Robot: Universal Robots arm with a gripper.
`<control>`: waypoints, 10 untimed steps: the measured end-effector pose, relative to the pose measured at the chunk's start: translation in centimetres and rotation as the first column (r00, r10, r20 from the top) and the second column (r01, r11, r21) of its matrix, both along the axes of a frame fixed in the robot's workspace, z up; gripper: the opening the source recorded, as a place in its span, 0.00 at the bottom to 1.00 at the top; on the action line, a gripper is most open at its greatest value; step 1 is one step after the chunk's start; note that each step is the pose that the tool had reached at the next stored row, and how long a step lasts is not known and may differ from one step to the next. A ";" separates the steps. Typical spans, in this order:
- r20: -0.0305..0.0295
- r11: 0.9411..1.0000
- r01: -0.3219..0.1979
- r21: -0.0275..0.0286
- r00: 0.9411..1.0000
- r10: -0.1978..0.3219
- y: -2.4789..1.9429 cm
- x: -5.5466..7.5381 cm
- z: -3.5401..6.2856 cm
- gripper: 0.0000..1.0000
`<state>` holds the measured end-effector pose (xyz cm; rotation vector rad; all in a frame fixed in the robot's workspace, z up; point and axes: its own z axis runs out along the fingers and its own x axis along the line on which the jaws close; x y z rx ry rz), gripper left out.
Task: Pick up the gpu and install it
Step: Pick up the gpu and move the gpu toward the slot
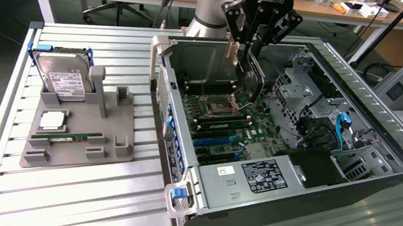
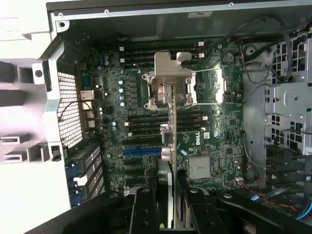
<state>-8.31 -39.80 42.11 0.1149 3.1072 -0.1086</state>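
Note:
My gripper [image 1: 245, 47] hangs over the open computer case [image 1: 183, 160], shut on the gpu [image 1: 250, 80]. The card is a thin dark board that hangs edge-down above the motherboard [image 1: 258, 123], close to the CPU socket [image 1: 221, 105]. In the wrist view the gpu [image 2: 169, 141] shows edge-on between my two black fingers [image 2: 145, 207], its silver end bracket [image 2: 170, 73] farthest from the camera. My gripper [image 2: 169, 197] holds it above the motherboard [image 2: 214, 126], clear of the slots. A blue expansion slot [image 2: 141, 151] lies just beside the card's line.
A grey fixture tray [image 1: 116, 149] on the slatted table, at the exterior view's left, holds a hard drive [image 1: 64, 78], a CPU [image 1: 52, 120] and a RAM stick [image 1: 66, 135]. Inside the case are a power supply [image 1: 254, 176], drive bays [image 1: 330, 128] and cables.

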 end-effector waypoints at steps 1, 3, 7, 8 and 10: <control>0.000 1.000 0.000 0.000 1.000 0.000 0.00 0.0 0.00 0.27; 0.000 1.000 0.000 -0.001 1.000 0.000 0.00 0.1 -0.01 0.27; 0.000 1.000 0.000 -0.003 1.000 0.000 0.00 0.3 -0.02 0.27; 0.000 1.000 0.000 -0.003 1.000 0.000 0.00 0.3 -0.02 0.27; 0.000 1.000 0.000 -0.004 1.000 0.000 0.00 0.4 -0.02 0.27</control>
